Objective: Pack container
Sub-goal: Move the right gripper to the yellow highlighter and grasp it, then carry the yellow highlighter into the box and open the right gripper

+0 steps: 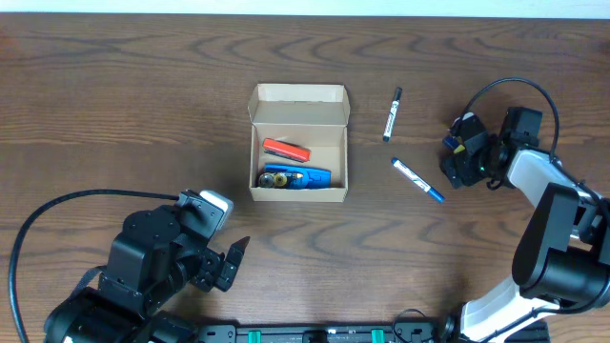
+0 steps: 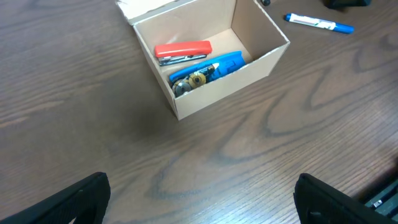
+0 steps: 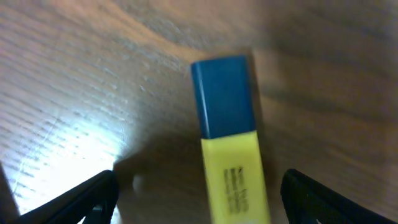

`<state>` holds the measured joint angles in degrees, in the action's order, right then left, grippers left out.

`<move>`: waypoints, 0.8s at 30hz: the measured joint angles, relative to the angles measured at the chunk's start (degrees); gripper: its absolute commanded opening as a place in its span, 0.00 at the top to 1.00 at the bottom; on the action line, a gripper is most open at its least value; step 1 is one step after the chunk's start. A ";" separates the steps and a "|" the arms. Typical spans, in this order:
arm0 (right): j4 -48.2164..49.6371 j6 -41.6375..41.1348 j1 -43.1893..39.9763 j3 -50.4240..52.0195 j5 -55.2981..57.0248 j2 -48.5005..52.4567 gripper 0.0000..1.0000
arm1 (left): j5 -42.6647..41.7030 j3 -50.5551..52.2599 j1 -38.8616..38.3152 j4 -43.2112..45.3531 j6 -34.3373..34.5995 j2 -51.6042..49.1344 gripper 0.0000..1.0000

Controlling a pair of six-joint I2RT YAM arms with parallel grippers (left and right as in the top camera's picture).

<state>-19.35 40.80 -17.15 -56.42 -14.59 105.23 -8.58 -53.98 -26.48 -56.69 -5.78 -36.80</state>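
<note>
The tan cardboard container (image 1: 335, 126) stands open at the table's middle, flap lid back. It holds a red stapler (image 1: 286, 151) and a blue tool (image 1: 297, 177); the left wrist view shows the box (image 2: 267, 56) too. My right gripper (image 1: 459, 152) is open at the right, low over a yellow highlighter with a blue cap (image 3: 229, 143), which lies between its fingers (image 3: 199, 199). My left gripper (image 1: 232, 262) is open and empty near the front edge (image 2: 202, 199).
A black-capped marker (image 1: 392, 114) lies right of the box. A blue-capped marker (image 1: 417, 179) lies below it, also in the left wrist view (image 2: 318, 23). Arm cables loop at the left and right.
</note>
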 measured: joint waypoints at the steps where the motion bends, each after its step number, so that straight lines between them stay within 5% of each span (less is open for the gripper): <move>1: 0.07 0.00 0.00 -0.24 0.00 0.20 0.15 | 0.00 0.00 0.00 0.02 0.00 0.00 0.05; 9: 0.37 -0.15 0.00 -0.63 0.13 0.63 0.57 | 0.00 0.00 0.00 0.00 0.02 0.00 0.05; 19: 0.74 -4.90 0.00 -0.81 0.87 0.81 0.83 | 0.00 0.00 0.00 0.00 0.00 0.00 0.05; 24: -5.40 -11.19 0.09 -4.26 0.26 0.81 0.88 | 0.00 0.00 0.00 0.02 0.00 0.00 0.05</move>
<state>-24.75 29.61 -17.06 -60.69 -14.33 106.04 -8.58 -53.98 -26.48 -56.66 -5.78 -36.80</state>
